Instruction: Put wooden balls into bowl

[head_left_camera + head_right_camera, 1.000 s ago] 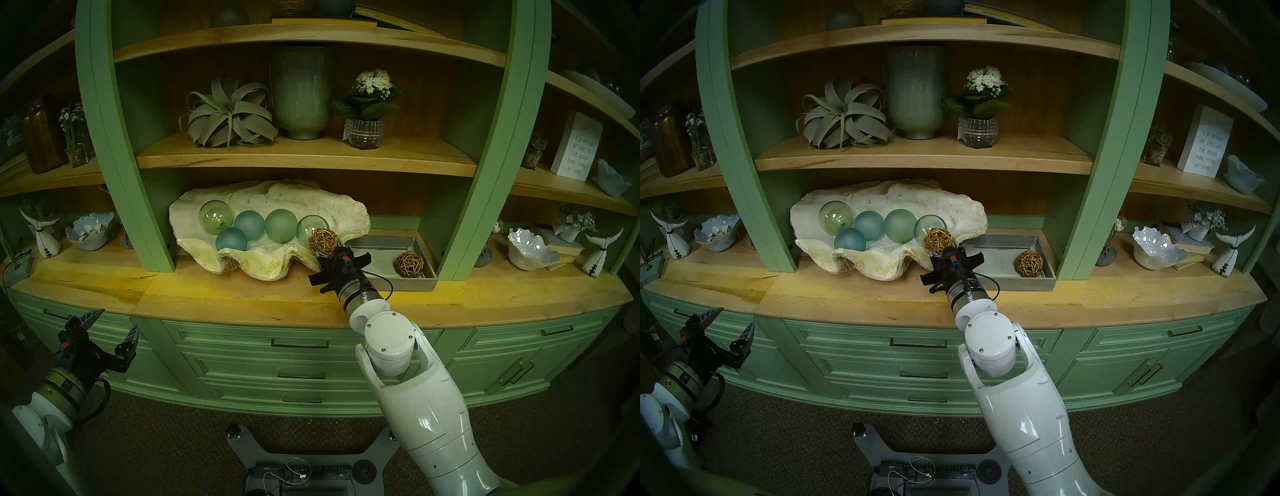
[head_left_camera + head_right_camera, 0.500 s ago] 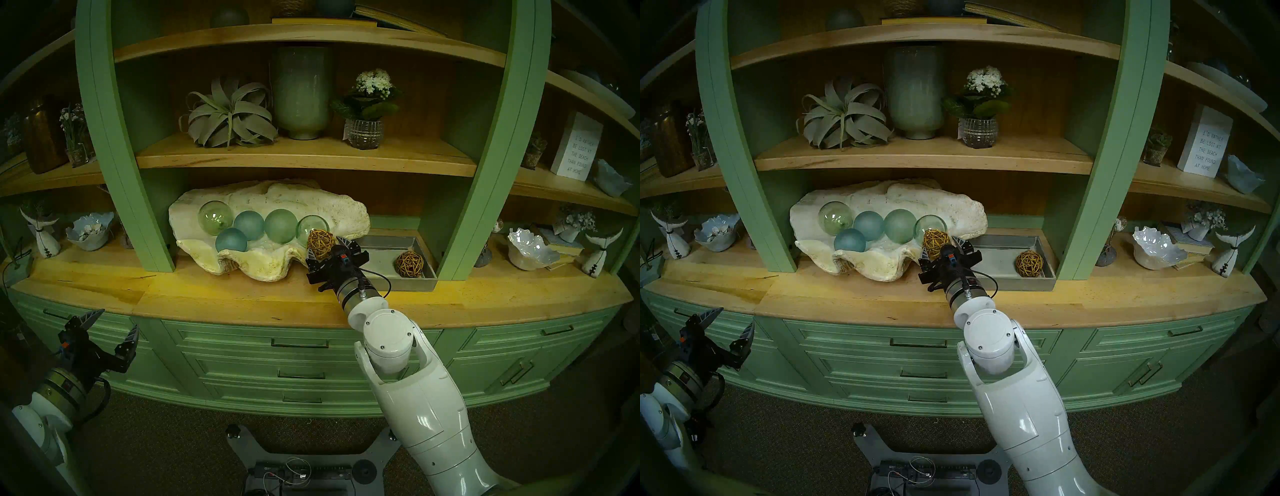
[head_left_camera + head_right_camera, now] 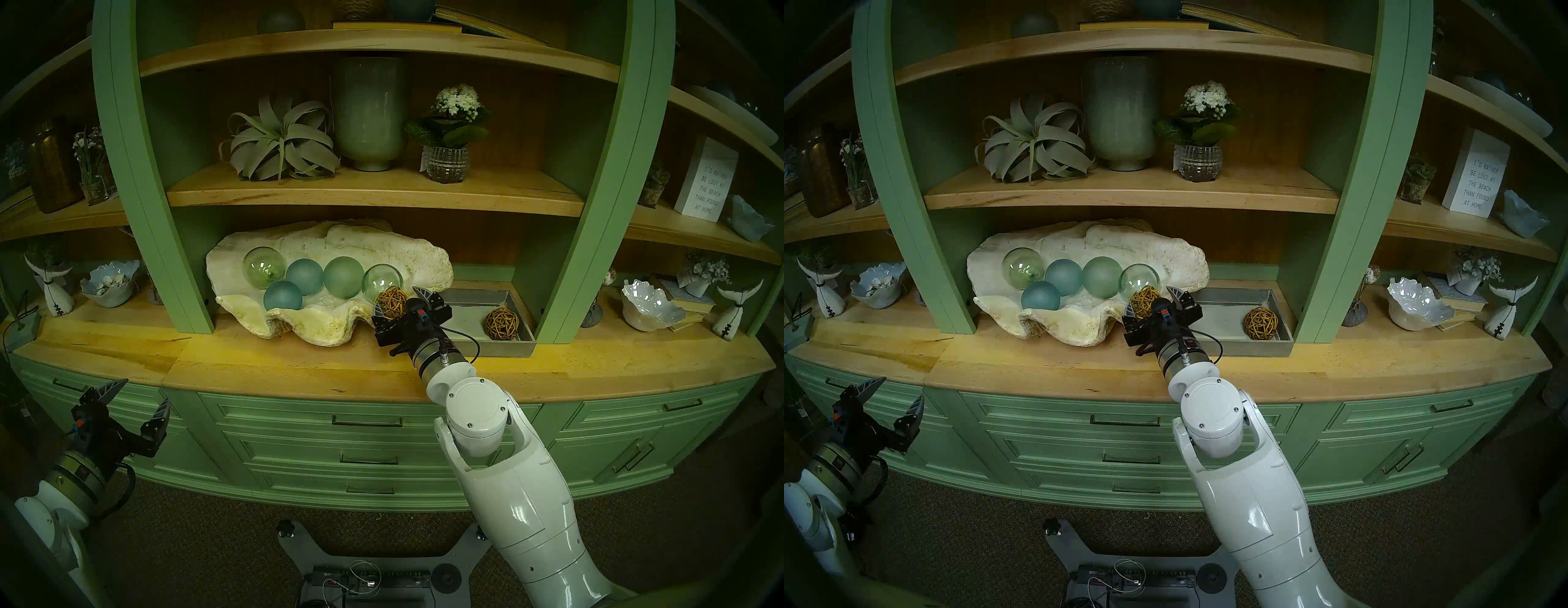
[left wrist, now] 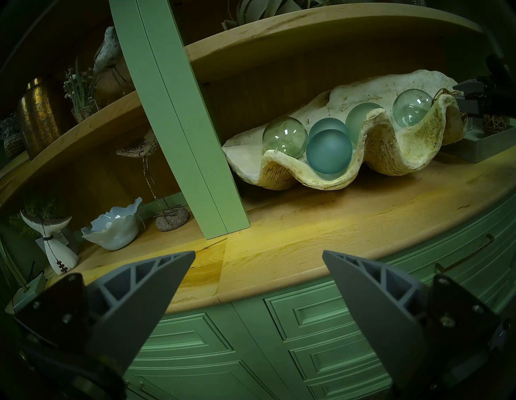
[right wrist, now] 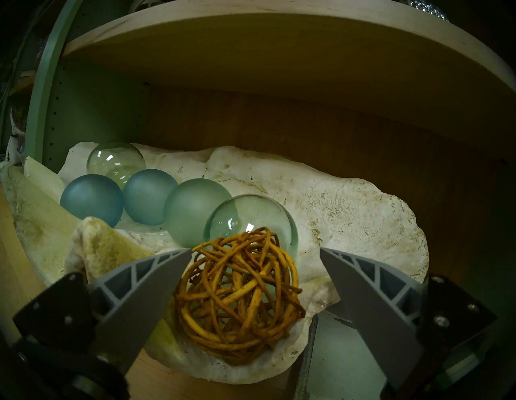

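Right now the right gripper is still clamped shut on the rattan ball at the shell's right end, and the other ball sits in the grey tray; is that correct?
Not quite: the right gripper is open. The right wrist view shows its fingers spread, with the rattan ball resting on the shell at its right end. The other ball does sit in the grey tray.

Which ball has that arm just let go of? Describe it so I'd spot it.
Find the giant shell on the counter. At its right end, by the open right gripper, sits a woven twig ball. Its neighbours are smooth glass balls.
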Action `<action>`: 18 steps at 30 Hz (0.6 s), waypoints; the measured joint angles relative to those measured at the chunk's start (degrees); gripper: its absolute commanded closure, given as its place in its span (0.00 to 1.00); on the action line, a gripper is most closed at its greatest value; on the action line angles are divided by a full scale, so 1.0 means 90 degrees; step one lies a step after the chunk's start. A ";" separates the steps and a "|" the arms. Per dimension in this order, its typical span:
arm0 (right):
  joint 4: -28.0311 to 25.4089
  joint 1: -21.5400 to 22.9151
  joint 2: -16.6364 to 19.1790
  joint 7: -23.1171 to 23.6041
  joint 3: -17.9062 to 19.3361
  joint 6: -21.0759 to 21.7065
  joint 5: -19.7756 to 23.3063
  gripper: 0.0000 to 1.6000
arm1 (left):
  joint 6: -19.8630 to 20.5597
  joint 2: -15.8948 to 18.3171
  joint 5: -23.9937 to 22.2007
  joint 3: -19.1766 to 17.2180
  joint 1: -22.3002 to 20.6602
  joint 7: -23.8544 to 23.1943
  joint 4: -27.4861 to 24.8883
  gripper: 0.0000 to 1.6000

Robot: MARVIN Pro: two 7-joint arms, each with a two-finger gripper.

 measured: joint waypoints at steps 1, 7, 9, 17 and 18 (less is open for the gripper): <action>-0.0031 0.0000 -0.0002 -0.0013 0.0009 -0.0015 -0.0007 0.00 | 0.0000 0.0000 0.0000 0.0000 0.0000 0.0000 0.0000 0.00; -0.0329 -0.0015 0.0017 -0.0162 0.0231 -0.0133 -0.0048 0.00 | 0.0000 0.0000 0.0000 0.0000 0.0000 0.0000 0.0002 0.00; -0.0455 -0.0047 0.0044 -0.0229 0.0330 -0.0160 -0.0070 0.00 | 0.0000 0.0000 0.0000 0.0000 -0.0001 0.0000 0.0002 0.00; -0.0861 -0.0483 0.0150 -0.0590 0.0840 -0.0175 -0.0100 0.00 | 0.0000 0.0000 0.0000 0.0000 0.0000 0.0000 0.0002 0.00; -0.0877 -0.0526 0.0154 -0.0617 0.0883 -0.0173 -0.0098 0.00 | 0.0000 0.0000 0.0000 0.0000 0.0000 0.0000 0.0002 0.00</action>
